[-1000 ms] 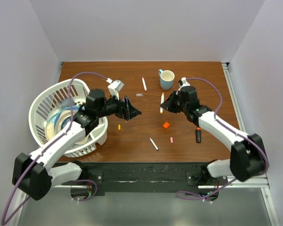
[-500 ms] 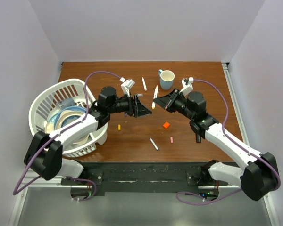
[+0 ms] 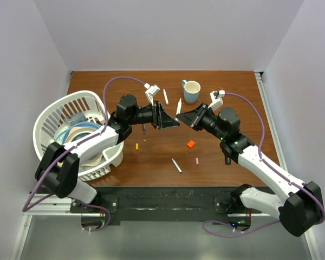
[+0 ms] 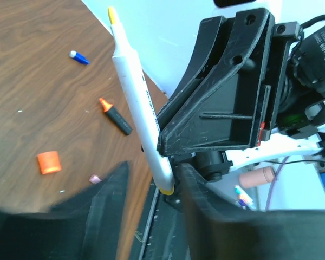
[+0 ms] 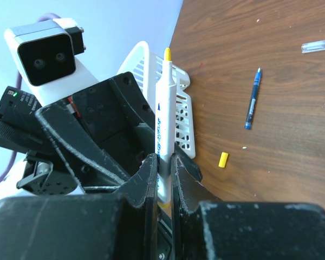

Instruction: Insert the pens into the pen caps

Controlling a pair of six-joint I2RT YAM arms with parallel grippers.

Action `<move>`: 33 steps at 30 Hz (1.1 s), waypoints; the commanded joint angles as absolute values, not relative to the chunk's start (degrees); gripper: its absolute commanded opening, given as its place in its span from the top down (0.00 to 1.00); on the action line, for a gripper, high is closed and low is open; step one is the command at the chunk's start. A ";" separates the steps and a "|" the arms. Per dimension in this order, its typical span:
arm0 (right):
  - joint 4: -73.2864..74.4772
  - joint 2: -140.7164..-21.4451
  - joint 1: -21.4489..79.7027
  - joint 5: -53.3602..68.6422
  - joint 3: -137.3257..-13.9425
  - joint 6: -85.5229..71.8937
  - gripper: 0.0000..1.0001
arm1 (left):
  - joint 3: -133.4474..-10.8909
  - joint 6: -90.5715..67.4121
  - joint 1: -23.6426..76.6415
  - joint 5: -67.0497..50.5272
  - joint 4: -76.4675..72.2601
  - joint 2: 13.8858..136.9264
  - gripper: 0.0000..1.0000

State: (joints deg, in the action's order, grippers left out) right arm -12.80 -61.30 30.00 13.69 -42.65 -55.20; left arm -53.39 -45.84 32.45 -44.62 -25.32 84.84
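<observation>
Top view: slim white plastic pen with yellow tip (image 3: pixel 179 106) held aloft, toward the worktop's (image 3: pixel 233 97) far edge.
Left wrist: left fingers (image 4: pixel 105 216) apart, straddling its lower end.
Right wrist: right fingers (image 5: pixel 146 187) clamped on its barrel; an off-centre closure could lever it askew.

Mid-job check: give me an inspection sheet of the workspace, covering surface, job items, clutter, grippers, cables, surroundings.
Surface: wooden table, nothing spilled.
Job's things: yellow-tipped pen held in the air; far white pen, near grey pen, blue pen, black highlighter, orange cap, pink cap, yellow cap and blue cap lie loose on the table.
Clutter: mug; basket holding dishes.
Grippers: right gripper shut on the yellow-tipped pen; left gripper open, fingers either side of its lower end.
Cables: purple cable looping over each arm, clear of the loose pens.
Surroundings: pale walls; a pink cylinder and coloured markers beyond the table.
</observation>
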 commanded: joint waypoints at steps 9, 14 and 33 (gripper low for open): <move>-10.56 -57.31 30.50 14.16 -45.61 -52.12 0.64 | -53.62 -45.53 32.78 -48.69 -25.23 82.80 1.00; -6.68 -57.22 30.50 11.16 -48.95 -48.87 0.60 | -51.42 -42.98 32.78 -49.66 -22.68 80.08 1.00; -6.50 -58.62 30.41 15.03 -49.40 -45.88 1.00 | -53.43 -40.96 32.78 -51.24 -20.74 77.69 0.94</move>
State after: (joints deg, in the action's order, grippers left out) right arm -5.85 -59.46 30.26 12.60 -49.08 -47.22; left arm -50.13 -43.62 32.64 -49.58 -20.64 79.11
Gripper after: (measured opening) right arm 0.039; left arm 0.097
